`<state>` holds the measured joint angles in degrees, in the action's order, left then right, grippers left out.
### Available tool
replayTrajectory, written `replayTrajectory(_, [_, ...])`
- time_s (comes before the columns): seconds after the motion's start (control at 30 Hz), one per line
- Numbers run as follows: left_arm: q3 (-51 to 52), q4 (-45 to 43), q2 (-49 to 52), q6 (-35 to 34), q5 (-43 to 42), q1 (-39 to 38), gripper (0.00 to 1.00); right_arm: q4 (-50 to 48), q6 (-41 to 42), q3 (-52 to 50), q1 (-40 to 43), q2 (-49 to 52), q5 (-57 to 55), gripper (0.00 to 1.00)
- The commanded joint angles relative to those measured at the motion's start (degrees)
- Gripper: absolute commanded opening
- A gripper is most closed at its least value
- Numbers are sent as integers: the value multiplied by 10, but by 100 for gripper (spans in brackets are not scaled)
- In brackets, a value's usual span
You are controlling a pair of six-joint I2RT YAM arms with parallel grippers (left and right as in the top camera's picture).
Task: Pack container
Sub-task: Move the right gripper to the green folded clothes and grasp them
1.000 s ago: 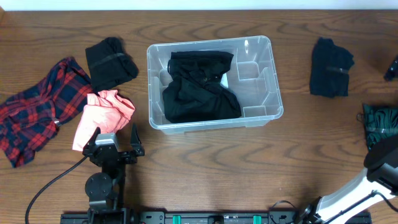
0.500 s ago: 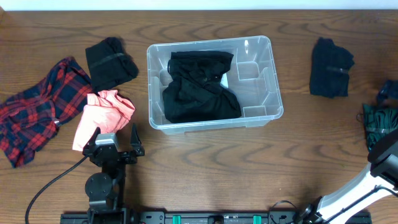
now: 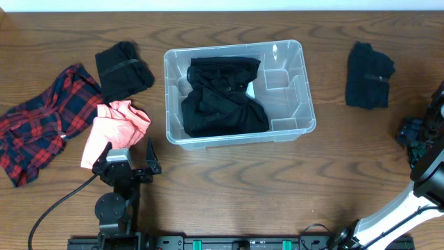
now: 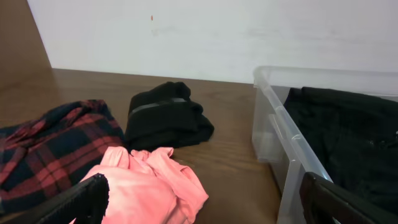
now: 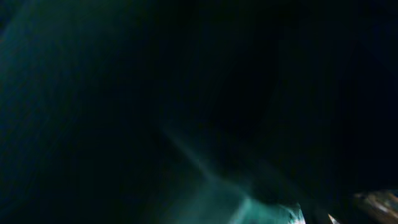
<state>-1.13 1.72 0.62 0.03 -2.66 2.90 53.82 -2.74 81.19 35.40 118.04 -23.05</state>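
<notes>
Far left: crumpled red-and-navy plaid shirt (image 3: 38, 132). Next to it, a folded black garment (image 3: 123, 69) lies above a pink cloth (image 3: 114, 128). The left gripper (image 3: 127, 158) sits just below the pink cloth, jaws spread wide, holding nothing. Centre: clear plastic rectangular container (image 3: 239, 139) with black clothing (image 3: 222, 104) inside. Right: dark navy folded garment (image 3: 369, 75). Right edge: right gripper (image 3: 438, 111) at a dark green cloth (image 3: 415, 135); its wrist view is a dark blur, so I cannot tell how its jaws stand.

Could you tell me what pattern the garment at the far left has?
The garment is red-and-navy plaid, clearest overhead.
</notes>
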Motion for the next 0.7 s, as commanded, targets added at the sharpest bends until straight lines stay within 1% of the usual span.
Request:
replayTrajectory(0.0, [9,22,-3,4,5,-1,98,-31,-51,-25,-2,1,31,99])
replayTrajectory(0.1, [9,22,-3,4,5,-1,98,-58,-55,-40,-2,1,87,99])
replayTrajectory(0.13, [9,22,-3,4,5,-1,98,-63,-55,-42,-2,1,99,97])
replayTrajectory(0.2, [9,22,-3,4,5,-1,98,-68,-55,-44,-2,1,116,89])
replayTrajectory(0.27, [9,22,-3,3,5,-1,98,-70,-55,-44,-2,1,130,77])
replayTrajectory(0.37, [9,22,-3,3,5,-1,98,-71,-53,-44,-2,1,135,54])
replayTrajectory(0.43, [9,22,-3,4,5,-1,98,-70,-45,-44,-2,1,135,51])
replayTrajectory(0.53, [9,22,-3,4,5,-1,98,-69,-46,-44,-2,1,150,40])
replayTrajectory(0.6, [9,22,-3,4,5,-1,98,-69,-46,-43,-2,0,162,26])
replayTrajectory(0.67, [9,22,-3,4,5,-1,98,-67,-43,-38,-2,-1,177,7])
